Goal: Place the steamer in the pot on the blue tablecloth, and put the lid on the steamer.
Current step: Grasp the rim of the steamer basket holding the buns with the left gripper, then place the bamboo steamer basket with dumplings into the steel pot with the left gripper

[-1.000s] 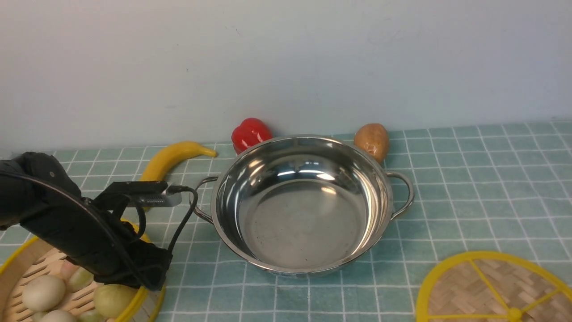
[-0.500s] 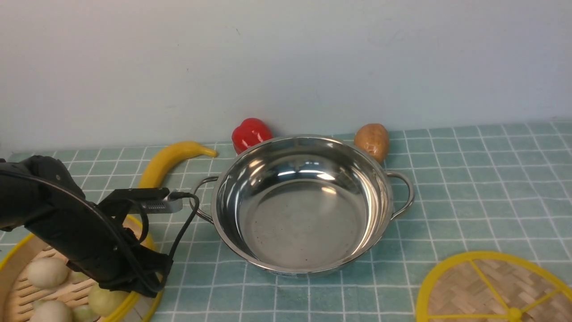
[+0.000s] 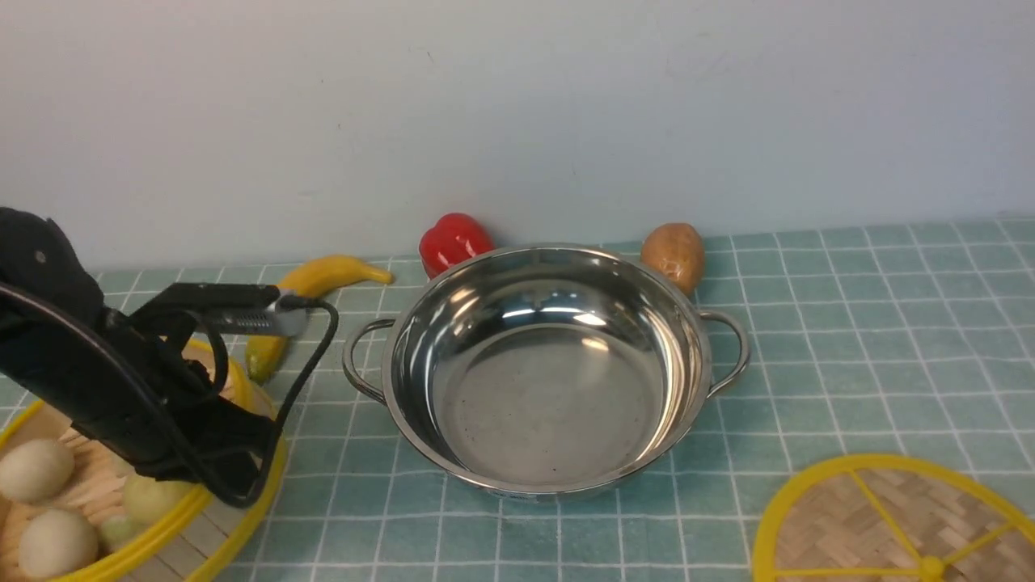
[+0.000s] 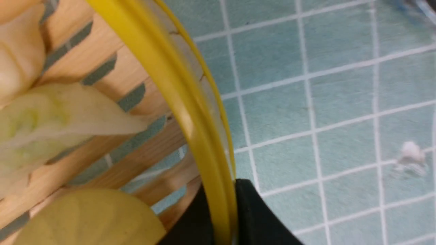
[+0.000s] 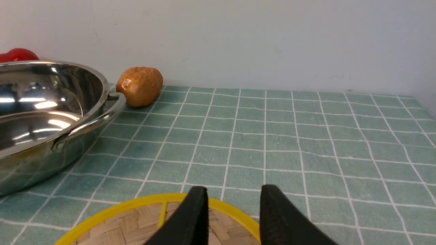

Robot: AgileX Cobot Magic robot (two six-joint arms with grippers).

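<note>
The steamer (image 3: 162,529), a bamboo basket with a yellow rim, is at the front left and holds pale buns (image 3: 36,469). It tilts, with its right side raised off the blue tablecloth (image 3: 849,339). My left gripper (image 3: 241,483) is shut on its right rim. In the left wrist view the rim (image 4: 190,112) runs between the gripper's (image 4: 223,217) black fingers. The empty steel pot (image 3: 550,404) stands in the middle. The woven lid (image 3: 889,525) lies flat at the front right. My right gripper (image 5: 233,192) hovers part open on the lid's (image 5: 136,221) near side.
A banana (image 3: 315,283), a red pepper (image 3: 454,240) and a potato (image 3: 673,254) lie behind the pot along the pale wall. The pot's looped handles (image 3: 732,352) stick out left and right. My left arm's cable (image 3: 311,356) hangs near the left handle.
My left gripper has closed on the steamer's right rim and risen. The steamer has tipped up on that side and the buns have shifted left. The right gripper has stayed still.
</note>
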